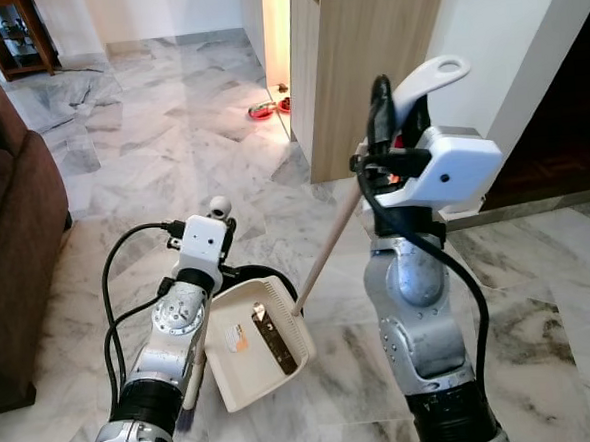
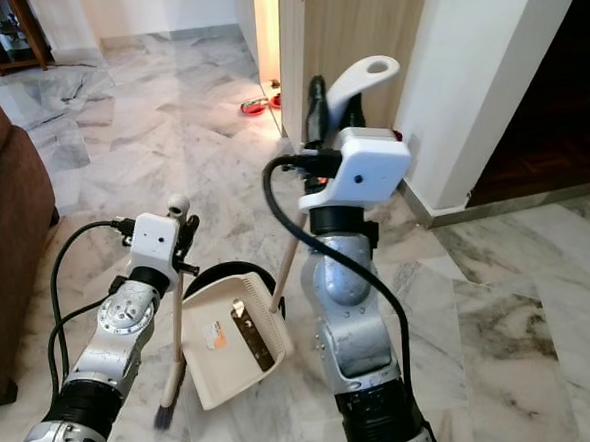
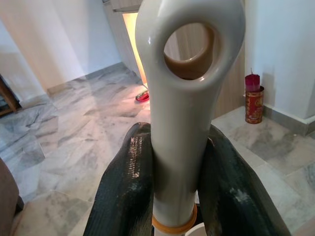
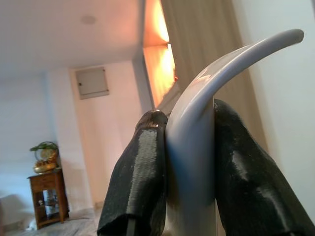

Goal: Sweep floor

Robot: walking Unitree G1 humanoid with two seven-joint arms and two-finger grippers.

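Your left hand was clenched on the white loop-ended handle of the short wooden broom, whose stick ran down to dark bristles on the grey marble floor. Just right of the bristles lay the cream plastic dustpan. Its wooden pole slanted up and right to your right hand, which gripped the pole's white grip.

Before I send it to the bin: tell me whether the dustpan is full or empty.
Nearly empty. The dustpan tray shows bare cream plastic apart from an orange label and a dark strip; no heap of dirt shows. Fine dust cannot be told.
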